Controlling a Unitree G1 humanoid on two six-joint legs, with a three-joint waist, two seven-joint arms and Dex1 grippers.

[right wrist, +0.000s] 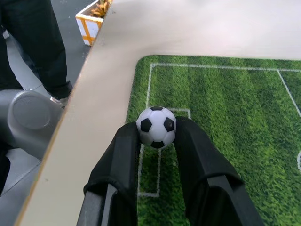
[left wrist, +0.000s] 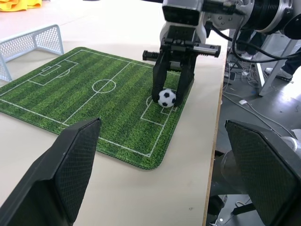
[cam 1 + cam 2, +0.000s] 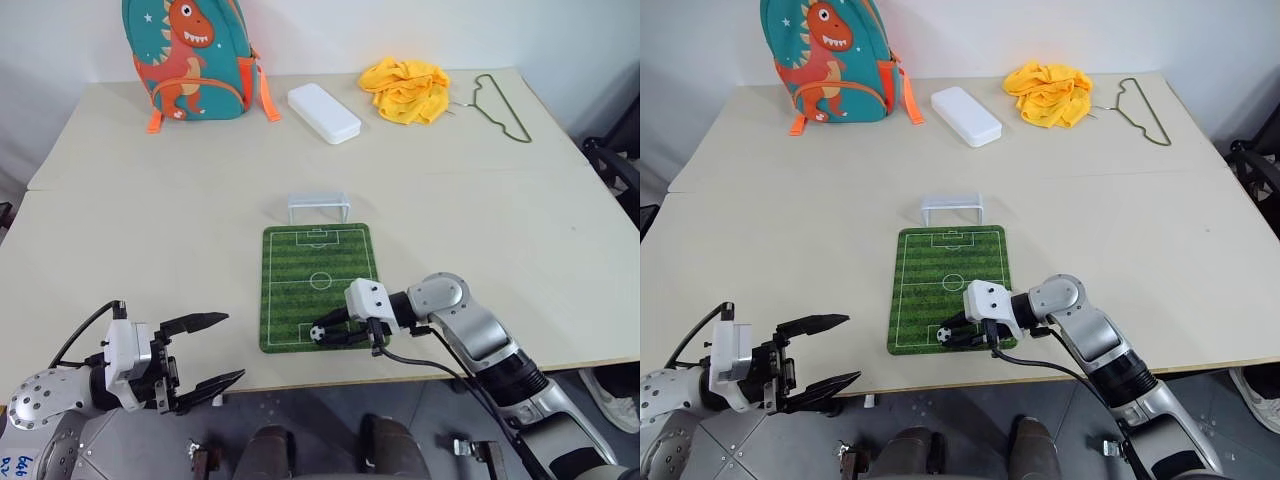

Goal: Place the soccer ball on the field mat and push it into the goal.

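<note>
My right claw pinches the tiny white ball with black patches between its two black fingertips, low over the near penalty box of the flat green striped mat with white pitch lines — at the mat's six o'clock end; my left claw hangs spread wide and empty off the table's near edge; one ball, one mat, one small white plastic goal frame just beyond the mat's twelve o'clock end.
</note>
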